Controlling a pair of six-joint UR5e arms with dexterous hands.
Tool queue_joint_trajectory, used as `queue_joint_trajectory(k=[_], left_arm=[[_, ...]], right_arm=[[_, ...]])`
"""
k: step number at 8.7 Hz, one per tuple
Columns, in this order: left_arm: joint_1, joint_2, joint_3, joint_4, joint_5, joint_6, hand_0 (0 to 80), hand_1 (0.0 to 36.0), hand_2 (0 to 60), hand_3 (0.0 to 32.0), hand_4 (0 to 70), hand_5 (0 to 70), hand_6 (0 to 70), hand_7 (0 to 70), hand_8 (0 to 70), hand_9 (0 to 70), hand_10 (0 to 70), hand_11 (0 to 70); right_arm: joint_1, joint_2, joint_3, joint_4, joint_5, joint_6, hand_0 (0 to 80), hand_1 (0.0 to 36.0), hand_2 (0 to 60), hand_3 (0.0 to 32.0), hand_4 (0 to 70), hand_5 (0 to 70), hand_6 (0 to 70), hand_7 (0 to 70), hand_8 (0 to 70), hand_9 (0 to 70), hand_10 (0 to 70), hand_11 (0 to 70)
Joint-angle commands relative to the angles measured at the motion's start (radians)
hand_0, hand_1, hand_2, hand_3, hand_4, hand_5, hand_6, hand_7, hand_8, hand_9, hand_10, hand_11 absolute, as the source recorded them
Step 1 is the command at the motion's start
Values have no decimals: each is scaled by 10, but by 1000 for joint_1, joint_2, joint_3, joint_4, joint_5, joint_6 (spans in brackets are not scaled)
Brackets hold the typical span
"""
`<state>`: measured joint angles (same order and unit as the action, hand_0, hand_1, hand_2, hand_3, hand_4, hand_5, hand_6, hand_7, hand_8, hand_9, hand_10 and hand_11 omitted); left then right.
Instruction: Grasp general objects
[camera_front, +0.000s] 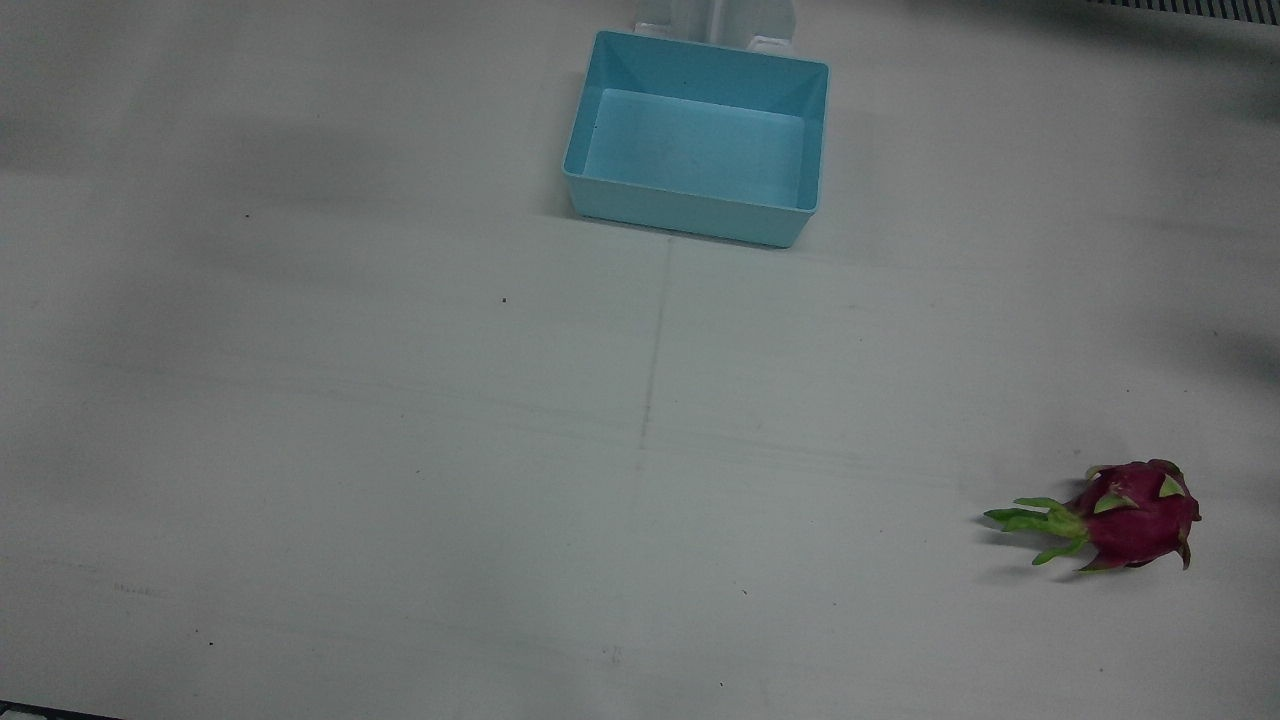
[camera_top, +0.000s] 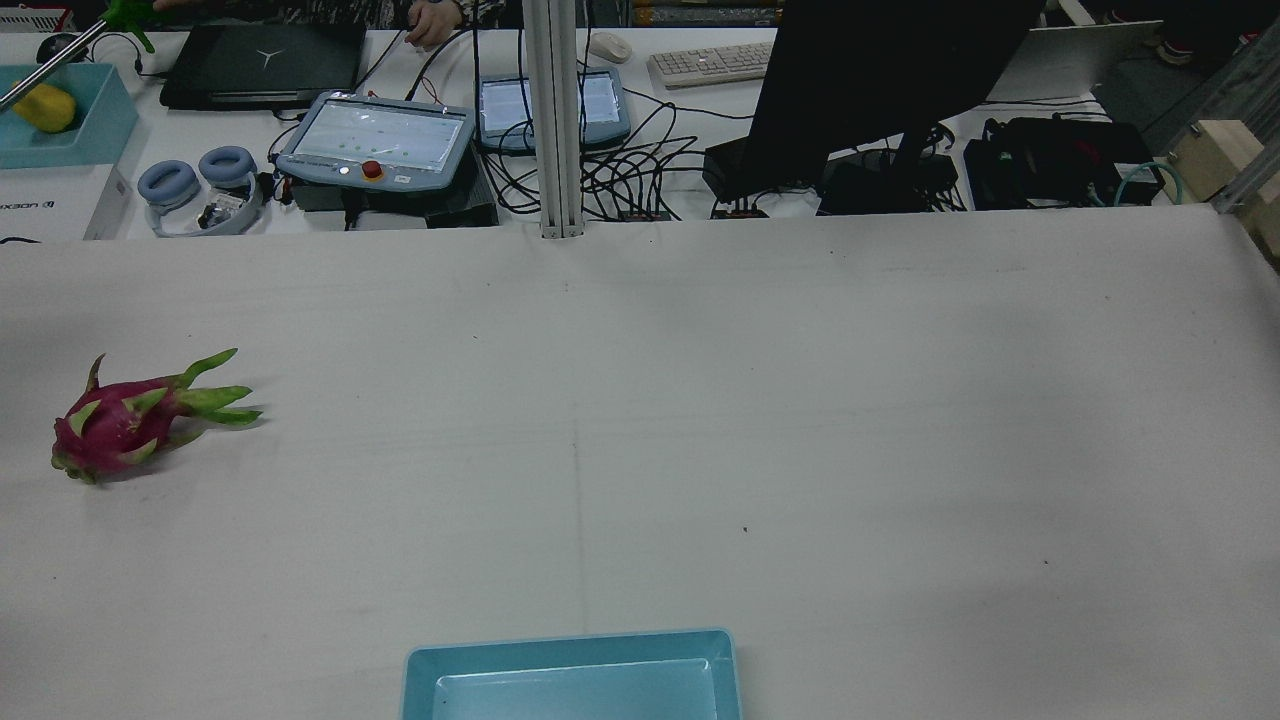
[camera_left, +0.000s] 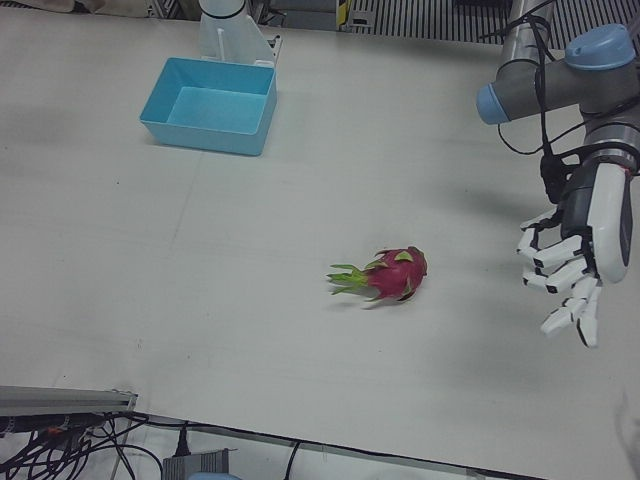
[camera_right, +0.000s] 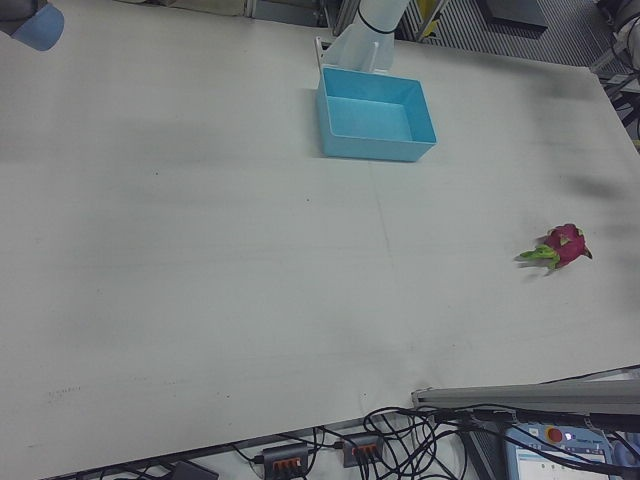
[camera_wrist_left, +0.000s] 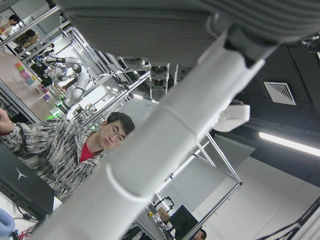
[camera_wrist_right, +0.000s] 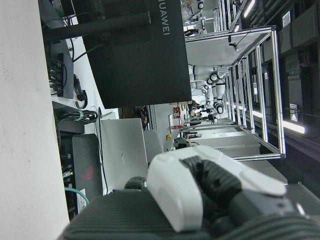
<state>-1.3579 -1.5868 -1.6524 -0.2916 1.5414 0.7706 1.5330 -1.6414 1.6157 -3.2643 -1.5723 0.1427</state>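
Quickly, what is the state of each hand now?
Left hand: open, holding nothing, away from the dragon fruit.
Right hand: only a part shows; cannot be told.

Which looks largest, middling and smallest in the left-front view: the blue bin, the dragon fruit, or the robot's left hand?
1. Blue bin, clearly largest.
2. Left hand, fingers apart, holding nothing.
3. Dragon fruit.
The hand hangs above the table, nearer the camera, so its lead over the fruit is unsure.
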Motion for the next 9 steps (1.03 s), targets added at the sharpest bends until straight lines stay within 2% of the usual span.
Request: queue_joint_trajectory(k=[1, 2, 3, 4, 5, 6, 7, 8, 9], left_arm=[[157, 4, -146, 175, 11, 169, 800, 360, 600, 0, 310, 700, 279, 700, 45, 155, 0, 0], [196, 2, -182, 224, 5, 229, 800, 360, 600, 0, 215, 700, 200, 700, 30, 136, 0, 0], [204, 1, -182, 236, -1, 310, 800, 360, 600, 0, 228, 700, 226, 700, 35, 143, 0, 0], [221, -2, -184, 261, -9, 362, 800, 360, 600, 0, 314, 700, 295, 700, 49, 161, 0, 0], [277, -16, -182, 314, -58, 384, 800, 360, 600, 0, 327, 700, 293, 700, 48, 163, 0, 0], [336, -82, -175, 433, -107, 406, 800, 360, 600, 0, 257, 700, 245, 700, 39, 154, 0, 0], [370, -181, -162, 574, -109, 476, 800, 360, 600, 0, 125, 700, 155, 700, 21, 133, 0, 0], [385, -230, -147, 642, -109, 507, 800, 360, 600, 0, 14, 700, 80, 634, 6, 112, 0, 0], [388, -236, -120, 647, -109, 506, 800, 360, 600, 0, 0, 700, 66, 622, 3, 110, 0, 0]], right_arm=[[1, 0, 1, 0, 0, 0, 0, 0, 0, 0, 0, 0, 0, 0, 0, 0, 0, 0], [-1, 0, 0, 0, 0, 0, 0, 0, 0, 0, 0, 0, 0, 0, 0, 0, 0, 0], [-1, 0, 0, 0, 0, 0, 0, 0, 0, 0, 0, 0, 0, 0, 0, 0, 0, 0], [1, 0, 0, 0, 0, 0, 0, 0, 0, 0, 0, 0, 0, 0, 0, 0, 0, 0], [1, 0, 0, 0, 0, 0, 0, 0, 0, 0, 0, 0, 0, 0, 0, 0, 0, 0], [-1, 0, 0, 0, 0, 0, 0, 0, 0, 0, 0, 0, 0, 0, 0, 0, 0, 0], [-1, 0, 0, 0, 0, 0, 0, 0, 0, 0, 0, 0, 0, 0, 0, 0, 0, 0], [-1, 0, 0, 0, 0, 0, 0, 0, 0, 0, 0, 0, 0, 0, 0, 0, 0, 0], [1, 0, 0, 0, 0, 0, 0, 0, 0, 0, 0, 0, 0, 0, 0, 0, 0, 0]])
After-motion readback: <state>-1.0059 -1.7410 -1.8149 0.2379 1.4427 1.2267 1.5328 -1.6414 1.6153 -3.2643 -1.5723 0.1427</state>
